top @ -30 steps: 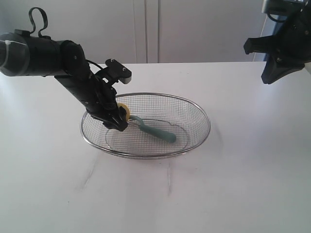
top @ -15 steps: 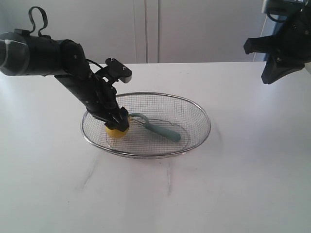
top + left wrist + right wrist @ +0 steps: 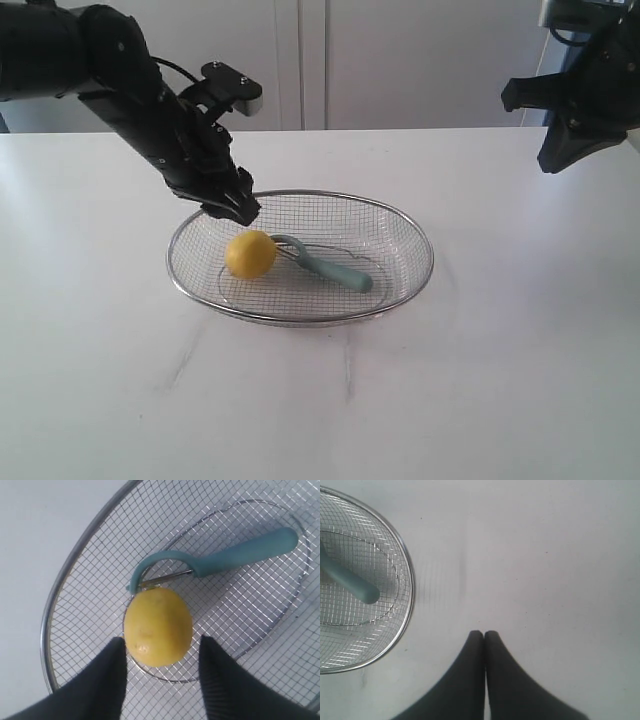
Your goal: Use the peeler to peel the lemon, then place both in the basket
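The yellow lemon lies free in the left part of the wire basket. Right beside it rests the teal peeler, its curved metal head against the lemon. My left gripper hangs open just above the lemon, over the basket's back left rim, holding nothing. My right gripper is shut and empty, raised high at the right, well away from the basket; the peeler handle's end shows there.
The basket stands mid-table on a white tabletop. A white cabinet wall runs behind the table's far edge.
My left gripper came away from the lemon, which now rests in the basket, then rose up and back to the left. The right arm stayed still.
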Robot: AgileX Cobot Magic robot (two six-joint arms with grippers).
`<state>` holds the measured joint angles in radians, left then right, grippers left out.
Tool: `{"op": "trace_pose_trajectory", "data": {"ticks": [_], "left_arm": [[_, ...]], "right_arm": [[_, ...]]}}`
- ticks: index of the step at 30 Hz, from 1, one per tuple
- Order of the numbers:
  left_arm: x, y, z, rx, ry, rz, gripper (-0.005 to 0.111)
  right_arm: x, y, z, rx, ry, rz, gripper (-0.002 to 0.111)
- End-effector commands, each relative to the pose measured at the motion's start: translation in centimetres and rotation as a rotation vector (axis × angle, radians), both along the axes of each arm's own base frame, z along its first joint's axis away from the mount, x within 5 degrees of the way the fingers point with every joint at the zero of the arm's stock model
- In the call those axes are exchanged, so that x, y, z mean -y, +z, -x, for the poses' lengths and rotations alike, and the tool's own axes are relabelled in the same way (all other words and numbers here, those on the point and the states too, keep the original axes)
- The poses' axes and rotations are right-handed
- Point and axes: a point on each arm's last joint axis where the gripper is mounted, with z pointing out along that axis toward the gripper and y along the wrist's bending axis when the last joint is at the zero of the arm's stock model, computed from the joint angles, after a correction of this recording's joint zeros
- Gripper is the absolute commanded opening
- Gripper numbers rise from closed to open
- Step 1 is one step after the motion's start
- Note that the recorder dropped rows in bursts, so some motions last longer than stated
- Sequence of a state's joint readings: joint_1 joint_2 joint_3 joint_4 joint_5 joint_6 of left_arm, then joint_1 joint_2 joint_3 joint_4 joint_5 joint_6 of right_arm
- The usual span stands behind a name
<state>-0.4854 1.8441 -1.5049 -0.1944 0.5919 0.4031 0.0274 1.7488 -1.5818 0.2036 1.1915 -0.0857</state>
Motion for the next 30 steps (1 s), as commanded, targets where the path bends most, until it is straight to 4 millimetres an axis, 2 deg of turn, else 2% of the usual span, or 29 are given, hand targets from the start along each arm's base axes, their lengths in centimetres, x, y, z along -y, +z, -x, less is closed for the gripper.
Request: {"op": "trace_pose_trajectory", "data": {"ticks": [1,6,15,19,22,30], "left_arm": [[0.0,0.7,0.7,-0.059,0.051,0.028,0.028],[-0.2,0.6,1.1,-0.125,0.099,0.031,0.0],[-0.7,1.8,2.0,-0.176,0.165,0.037,0.0],[-1.5,2.2,2.3,-0.178,0.223,-0.012,0.0],[-2.7,2.4,2.3,-0.212,0.276,-0.055,0.0],[-7.4,3.1,2.2,-0.326,0.393,-0.1,0.0]], "right_arm": [[0.4,0.5,0.1,0.02,-0.014,0.001,0.0],[0.4,0.5,0.1,0.02,-0.014,0.001,0.0],[0.4,0.5,0.1,0.023,-0.015,0.001,0.0],[0.4,0.5,0.1,0.024,-0.015,0.001,0.0],[0.4,0.5,0.1,0.024,-0.015,0.001,0.0],[0.4,0.5,0.0,0.031,-0.016,0.001,0.0]]}}
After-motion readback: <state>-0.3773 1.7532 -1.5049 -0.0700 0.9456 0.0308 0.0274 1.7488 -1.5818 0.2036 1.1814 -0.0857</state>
